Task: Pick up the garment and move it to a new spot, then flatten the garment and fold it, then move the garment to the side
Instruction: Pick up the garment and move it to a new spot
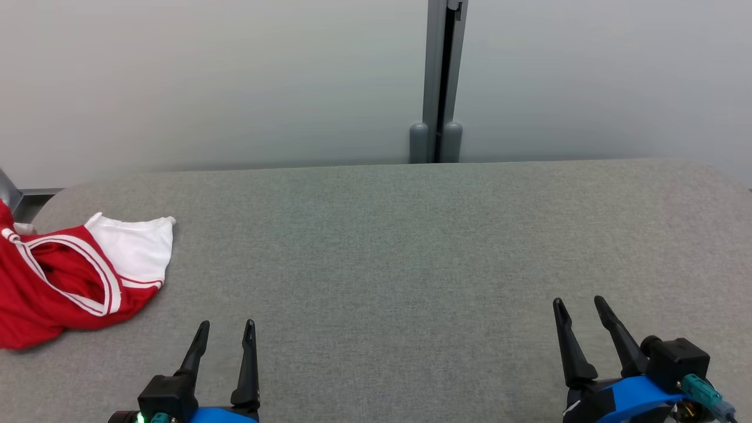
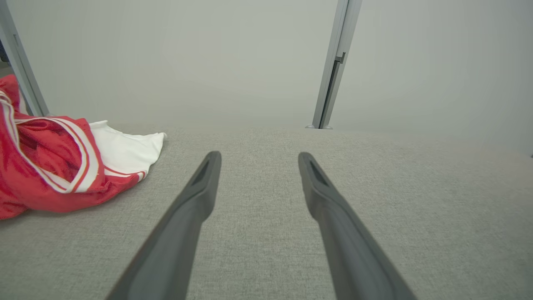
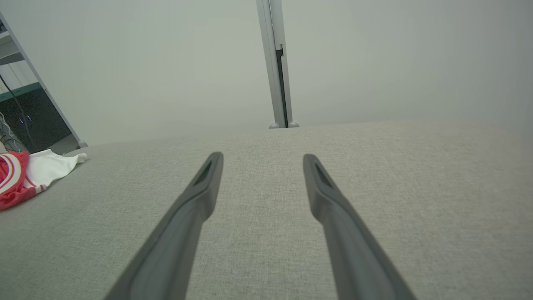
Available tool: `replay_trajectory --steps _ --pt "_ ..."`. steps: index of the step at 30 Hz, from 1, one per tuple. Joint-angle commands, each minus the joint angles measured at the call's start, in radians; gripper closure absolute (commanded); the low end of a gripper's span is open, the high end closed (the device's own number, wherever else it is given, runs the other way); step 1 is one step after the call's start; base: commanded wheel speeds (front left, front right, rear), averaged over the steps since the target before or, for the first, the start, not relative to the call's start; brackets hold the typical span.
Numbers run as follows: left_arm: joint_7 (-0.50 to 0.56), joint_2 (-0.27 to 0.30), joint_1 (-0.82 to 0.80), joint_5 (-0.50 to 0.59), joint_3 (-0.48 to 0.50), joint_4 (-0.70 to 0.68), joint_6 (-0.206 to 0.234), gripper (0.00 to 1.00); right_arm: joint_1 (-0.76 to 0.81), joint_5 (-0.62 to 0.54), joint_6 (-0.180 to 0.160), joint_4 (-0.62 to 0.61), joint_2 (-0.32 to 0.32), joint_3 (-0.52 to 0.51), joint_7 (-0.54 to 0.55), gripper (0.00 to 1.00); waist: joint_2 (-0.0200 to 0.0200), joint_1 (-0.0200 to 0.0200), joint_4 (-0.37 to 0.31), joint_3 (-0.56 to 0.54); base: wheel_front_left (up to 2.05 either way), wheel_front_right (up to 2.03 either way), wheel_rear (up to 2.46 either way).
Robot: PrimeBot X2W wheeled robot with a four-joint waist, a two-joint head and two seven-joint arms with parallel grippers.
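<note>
Judging by the slack folds, a soft, light, limp garment (image 1: 70,276), likely to drape and sag once lifted, perhaps a little slippery. Best pinched at a raised ridge along the white-striped trim, or at the white flap on the heap's three o'clock side, nearest the left gripper (image 1: 227,323). Red, with white bands and a white panel, crumpled, partly cut off by the head view's edge. Lying at nine o'clock on the grey table (image 1: 411,247), well apart from both grippers. Left gripper at seven o'clock, right gripper (image 1: 578,301) at five, both spread wide, holding nothing.
</note>
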Motion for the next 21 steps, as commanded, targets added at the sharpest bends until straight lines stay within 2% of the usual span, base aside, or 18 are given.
replay_trajectory --steps 1,7,21 --pt "-0.004 0.007 -0.009 0.000 0.003 0.002 0.004 0.00 0.018 -0.005 0.003 -0.004 -0.006 -0.003 -0.003 0.00 -0.0001 -0.0001 0.009 0.002 0.00 0.00 0.00" --pt "-0.003 0.019 -0.010 0.010 0.008 -0.006 0.021 0.00 0.034 -0.007 0.003 -0.011 -0.006 -0.015 0.001 0.00 -0.0001 -0.0001 0.115 -0.001 0.00 0.00 0.00" --pt "0.052 0.059 0.044 0.006 0.015 -0.100 0.055 0.00 0.039 0.030 0.003 0.017 -0.006 -0.001 -0.027 0.00 -0.0001 -0.0001 0.437 -0.018 0.00 0.00 0.00"
